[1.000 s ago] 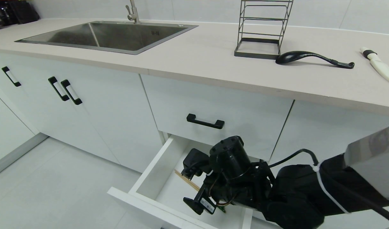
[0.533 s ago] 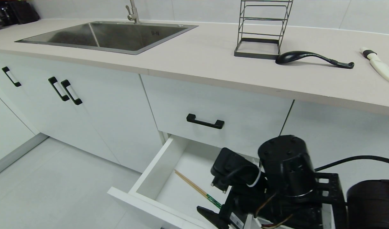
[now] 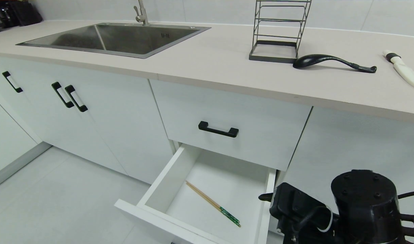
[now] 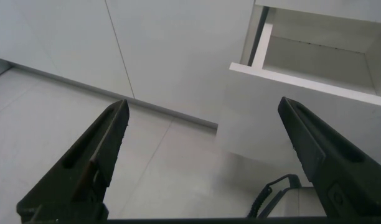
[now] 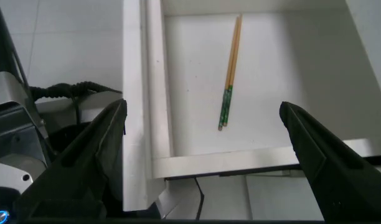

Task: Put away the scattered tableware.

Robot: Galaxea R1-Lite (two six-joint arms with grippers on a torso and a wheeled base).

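Chopsticks (image 3: 213, 203): a thin light wooden pair with green patterned ends, lying flat and diagonal on the floor of the open white drawer (image 3: 158, 178). They sit side by side, touching.

Head view: the drawer is smooth matte white, and the closed drawer above it has a black bar handle (image 3: 218, 129). On the pale beige counter (image 3: 207, 64) a glossy black spoon (image 3: 328, 61) with a curved handle lies just beside a dark wire rack (image 3: 279, 30). A white knife (image 3: 406, 70) with a black band lies well apart to the right. The steel sink (image 3: 115, 37) is set into the counter on the left, with the tap (image 3: 141, 12) behind it. The black right arm (image 3: 362, 200) is at the lower right, beside the drawer's side wall.

Left wrist view: left jaws are spread wide, holding nothing, and hang over grey floor tiles (image 4: 153, 168) near the drawer's (image 4: 302, 81) outer corner.

Right wrist view: right jaws are also wide apart and hold nothing. The chopsticks (image 5: 230, 71) lie on the drawer's (image 5: 147, 93) white floor, apart from both dark tapered fingers (image 5: 91, 162).

Change: a second ago the right arm was over the drawer, covering part of the chopsticks. It has pulled back to the right, with a fingertip still over the drawer's side wall, and the chopsticks now show in full. Spoon, knife and rack have not moved.
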